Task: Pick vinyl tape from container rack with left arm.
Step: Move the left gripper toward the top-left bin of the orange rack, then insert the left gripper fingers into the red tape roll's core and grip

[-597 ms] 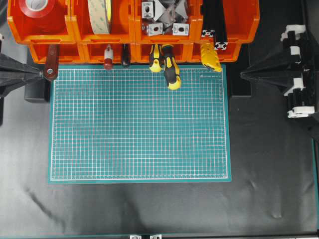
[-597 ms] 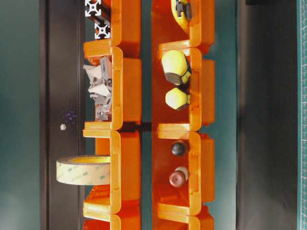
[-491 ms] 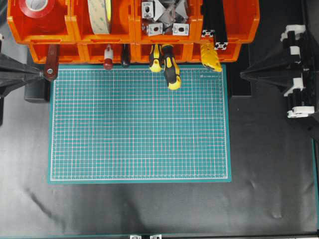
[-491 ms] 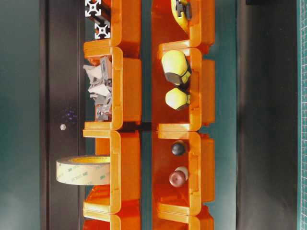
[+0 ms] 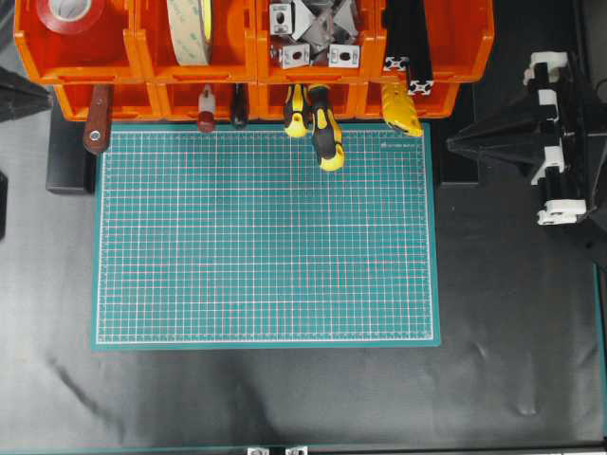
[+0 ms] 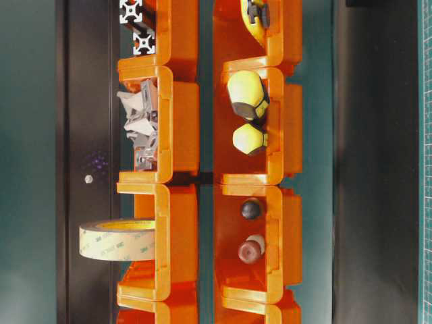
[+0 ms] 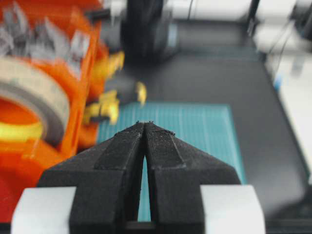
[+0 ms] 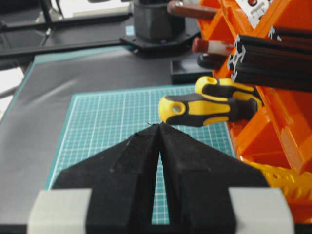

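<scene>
Left tool (image 7: 145, 125): matte black textured wedge, tips pressed closed, nothing held. Glossy red vinyl tape (image 5: 70, 14) ring seated in orange container rack (image 5: 251, 62) beside it.

I am swinging my left gripper (image 5: 38, 95) toward the upper left of the overhead frame; its tip is now sitting beside the container rack (image 5: 95, 71) instead of at the brown handle (image 5: 97, 118). My right gripper (image 5: 455, 144) is holding nearly still at the right edge.
</scene>
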Available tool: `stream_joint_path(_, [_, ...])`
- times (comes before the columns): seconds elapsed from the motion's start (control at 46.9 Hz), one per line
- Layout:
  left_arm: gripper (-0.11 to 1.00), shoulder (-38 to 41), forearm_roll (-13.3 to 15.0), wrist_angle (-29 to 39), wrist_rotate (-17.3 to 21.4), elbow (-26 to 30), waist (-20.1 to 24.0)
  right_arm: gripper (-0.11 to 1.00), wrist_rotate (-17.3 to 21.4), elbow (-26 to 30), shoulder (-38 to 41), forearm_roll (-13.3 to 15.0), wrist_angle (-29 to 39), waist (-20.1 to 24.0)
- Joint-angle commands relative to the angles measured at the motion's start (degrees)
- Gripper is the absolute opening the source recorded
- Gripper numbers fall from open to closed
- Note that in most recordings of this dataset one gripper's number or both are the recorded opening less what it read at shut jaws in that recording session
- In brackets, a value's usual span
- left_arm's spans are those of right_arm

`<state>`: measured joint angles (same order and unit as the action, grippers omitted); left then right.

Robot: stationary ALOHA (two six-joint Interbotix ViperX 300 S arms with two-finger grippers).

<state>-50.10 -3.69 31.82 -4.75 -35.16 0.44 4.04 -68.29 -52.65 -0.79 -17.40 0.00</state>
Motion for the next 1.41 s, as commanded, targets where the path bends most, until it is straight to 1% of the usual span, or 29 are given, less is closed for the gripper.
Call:
stream_joint_path(0.0, [0.00, 3.87, -0.44, 11.60, 0.62, 8.53, 0.88, 0.00, 0.09, 2.20, 0.26, -0.09, -1.05, 0.62])
stream_joint_path(0.043, [0.00, 6.06, -0.70, 17.05, 1.05, 11.87, 1.49, 0.00, 0.09, 2.20, 0.35, -0.18, -1.05, 0.79])
stream_joint_path(0.128, [0.00, 9.58, -0.79, 24.70, 2.46, 16.26, 2.90, 0.00, 0.09, 2.20, 0.35, -0.18, -1.05, 1.05])
stream_joint_path(0.277, [0.00, 14.24, -0.88, 34.80, 6.50, 22.24, 6.06, 0.00, 0.09, 2.20, 0.26, -0.18, -1.05, 1.58])
stream_joint_path(0.299, [0.00, 14.94, -0.88, 36.39, 7.56, 23.20, 6.94, 0.00, 0.09, 2.20, 0.26, -0.09, -1.05, 1.67])
stream_joint_path(0.427, [0.01, 17.40, -0.88, 40.61, 10.99, 26.02, 9.67, 0.00, 0.09, 2.20, 0.26, -0.09, -1.05, 1.85])
stream_joint_path(0.512, [0.05, 18.81, -0.97, 42.71, 13.27, 26.98, 10.90, 0.00, 0.09, 2.20, 0.44, -0.09, -1.05, 1.85])
stream_joint_path(0.597, [0.19, 19.86, -1.05, 43.33, 14.24, 27.25, 11.34, 0.00, 0.18, 2.11, 0.53, -0.18, -1.05, 1.85])
stream_joint_path(0.661, [0.35, 20.65, -1.14, 43.59, 14.68, 27.25, 11.51, 0.00, 0.18, 2.11, 0.53, -0.18, -1.05, 1.85])
stream_joint_path(0.683, [0.42, 21.01, -1.14, 43.68, 14.85, 27.16, 11.51, 0.00, 0.18, 2.20, 0.53, -0.18, -0.97, 1.85])
stream_joint_path(0.789, [0.73, 22.32, -1.05, 44.30, 15.29, 27.16, 11.60, 0.00, 0.18, 2.20, 0.62, -0.18, -0.97, 1.85])
stream_joint_path(0.832, [0.83, 22.94, -1.14, 44.47, 15.29, 27.33, 12.13, 0.00, 0.18, 2.11, 0.53, -0.18, -0.97, 1.93])
stream_joint_path(0.875, [0.88, 23.38, -1.14, 44.56, 15.29, 27.33, 12.48, 0.00, 0.18, 2.20, 0.53, -0.18, -0.79, 2.02])
stream_joint_path(0.917, [0.88, 23.73, -1.14, 44.56, 15.29, 27.33, 12.66, 0.00, 0.18, 2.11, 0.53, -0.18, -0.70, 2.02])
stream_joint_path(1.045, [0.84, 24.17, -1.05, 45.26, 15.29, 26.98, 13.71, 0.00, 0.18, 2.11, 0.53, -0.18, -0.62, 2.02])
stream_joint_path(1.387, [0.84, 24.35, -1.14, 45.00, 14.85, 24.70, 14.15, 0.00, 0.18, 2.02, 0.53, -0.18, -0.62, 2.02])
